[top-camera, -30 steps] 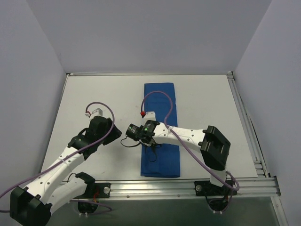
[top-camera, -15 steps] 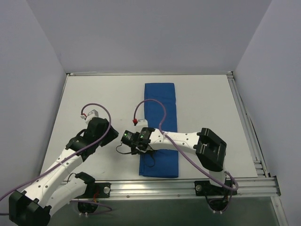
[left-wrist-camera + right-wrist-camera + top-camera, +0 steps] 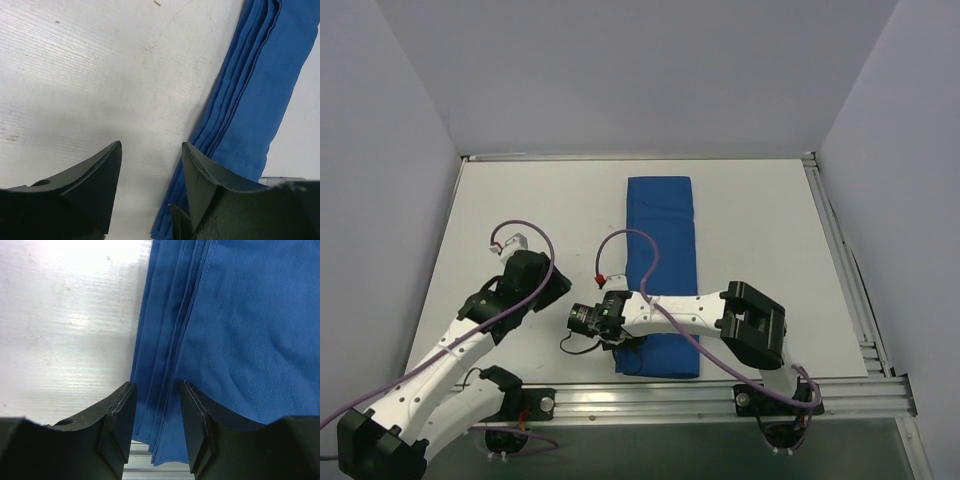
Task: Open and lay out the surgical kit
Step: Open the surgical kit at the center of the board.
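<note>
The surgical kit [image 3: 660, 230] is a royal-blue cloth wrap, folded into a long narrow strip. It lies at the centre of the white bench [image 3: 520, 200], running from the upper middle of the overhead view down to the lower edge. No tray or instruments show.

The right tool [image 3: 156, 385] is at the strip's lower left edge. It is open and grips nothing, and its two black fingers straddle the stacked fold edges. To do this step well, it should probably close on the top layer alone and draw it sideways, so the bundle stays put.

The left tool [image 3: 151, 145] is also open and empty, over bare bench just left of the cloth.

The right arm's forearm and purple cable [image 3: 630, 240] cross the lower strip and may hinder unfolding.
</note>
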`<state>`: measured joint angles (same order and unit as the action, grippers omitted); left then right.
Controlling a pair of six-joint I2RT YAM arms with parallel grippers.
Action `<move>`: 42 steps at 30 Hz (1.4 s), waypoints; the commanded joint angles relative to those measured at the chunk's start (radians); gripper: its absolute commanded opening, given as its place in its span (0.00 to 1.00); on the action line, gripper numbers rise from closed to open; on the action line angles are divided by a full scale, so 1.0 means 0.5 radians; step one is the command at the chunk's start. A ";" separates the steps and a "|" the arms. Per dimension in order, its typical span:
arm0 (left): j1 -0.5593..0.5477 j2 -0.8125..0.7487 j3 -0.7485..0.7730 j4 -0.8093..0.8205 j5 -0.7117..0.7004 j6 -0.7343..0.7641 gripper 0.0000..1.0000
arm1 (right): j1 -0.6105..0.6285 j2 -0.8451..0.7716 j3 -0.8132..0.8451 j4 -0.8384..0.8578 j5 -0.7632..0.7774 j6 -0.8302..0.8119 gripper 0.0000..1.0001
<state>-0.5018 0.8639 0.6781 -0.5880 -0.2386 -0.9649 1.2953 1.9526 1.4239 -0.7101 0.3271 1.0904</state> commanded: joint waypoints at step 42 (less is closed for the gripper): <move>0.028 -0.046 0.000 0.007 0.020 0.037 0.60 | 0.079 0.040 0.128 -0.484 0.244 0.221 0.00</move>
<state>-0.4953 0.8497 0.6697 -0.5945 -0.2340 -0.9607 1.3251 2.0102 1.4570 -0.8097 0.3679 1.1522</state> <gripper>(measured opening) 0.603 0.115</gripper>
